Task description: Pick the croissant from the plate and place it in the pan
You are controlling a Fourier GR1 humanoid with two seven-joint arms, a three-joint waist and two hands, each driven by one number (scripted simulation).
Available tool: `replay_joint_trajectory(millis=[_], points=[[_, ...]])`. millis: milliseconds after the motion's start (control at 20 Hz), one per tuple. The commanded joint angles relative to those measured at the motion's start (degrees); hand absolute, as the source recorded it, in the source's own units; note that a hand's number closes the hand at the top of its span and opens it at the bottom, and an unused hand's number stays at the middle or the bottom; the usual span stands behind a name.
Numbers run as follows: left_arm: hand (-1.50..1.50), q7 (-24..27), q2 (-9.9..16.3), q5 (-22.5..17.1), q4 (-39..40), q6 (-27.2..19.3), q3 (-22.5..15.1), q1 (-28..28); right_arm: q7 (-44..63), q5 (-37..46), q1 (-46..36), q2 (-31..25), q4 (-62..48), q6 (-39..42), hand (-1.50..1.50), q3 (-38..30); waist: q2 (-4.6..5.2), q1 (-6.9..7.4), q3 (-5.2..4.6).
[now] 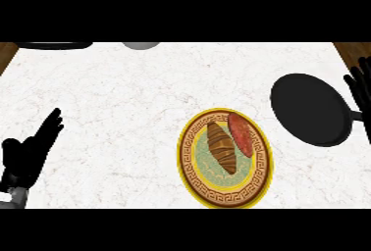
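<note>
Croissant (pixel 222 147) on plate (pixel 190 162), untouched

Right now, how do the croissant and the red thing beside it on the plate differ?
The croissant is brown and ridged; the red item is smooth and flatter-looking. The croissant lies near the plate's middle, the red item toward its right rim. Both are elongated, lie side by side, and neither hand touches them.

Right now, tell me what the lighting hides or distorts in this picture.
Head view: the pan and both robot hands, left and right, show as flat black shapes without shading; no cast shadows fall on the marble counter; the round plate looks taller than wide; the croissant shows clearly.
</note>
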State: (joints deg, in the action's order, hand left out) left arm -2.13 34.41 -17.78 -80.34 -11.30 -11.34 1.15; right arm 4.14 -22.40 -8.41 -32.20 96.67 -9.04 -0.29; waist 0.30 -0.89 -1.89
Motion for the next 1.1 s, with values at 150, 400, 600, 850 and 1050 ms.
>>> replay_joint_trajectory(millis=[150,400,600,850,1050], points=[[0.00,-0.2,-7.7,-3.5,-2.7,4.6,-4.6,5.8,-4.1,8.9,-11.9,-0.6,5.4,11.8,1.50,17.5,0.76,5.21,1.51],[0.00,-2.1,-15.3,-7.0,-4.4,6.3,-9.4,6.3,-13.1,29.9,-19.8,-4.5,4.5,10.6,-1.50,24.6,1.04,6.15,1.68],[0.00,-2.9,-16.6,-8.5,-4.4,6.3,-8.5,6.7,-30.9,33.4,-19.2,5.8,-6.9,4.9,-1.50,27.4,0.71,4.13,2.03],[0.00,-3.7,-17.1,-7.2,-4.5,4.7,-8.6,6.2,-22.0,44.4,-28.0,0.4,-9.8,13.9,-1.50,36.2,-0.18,2.97,1.72],[0.00,-4.8,-17.7,-7.1,-5.1,3.7,-8.8,6.4,-10.3,56.7,-31.9,-2.3,-9.2,19.5,-1.50,45.2,-0.85,2.45,1.54]])
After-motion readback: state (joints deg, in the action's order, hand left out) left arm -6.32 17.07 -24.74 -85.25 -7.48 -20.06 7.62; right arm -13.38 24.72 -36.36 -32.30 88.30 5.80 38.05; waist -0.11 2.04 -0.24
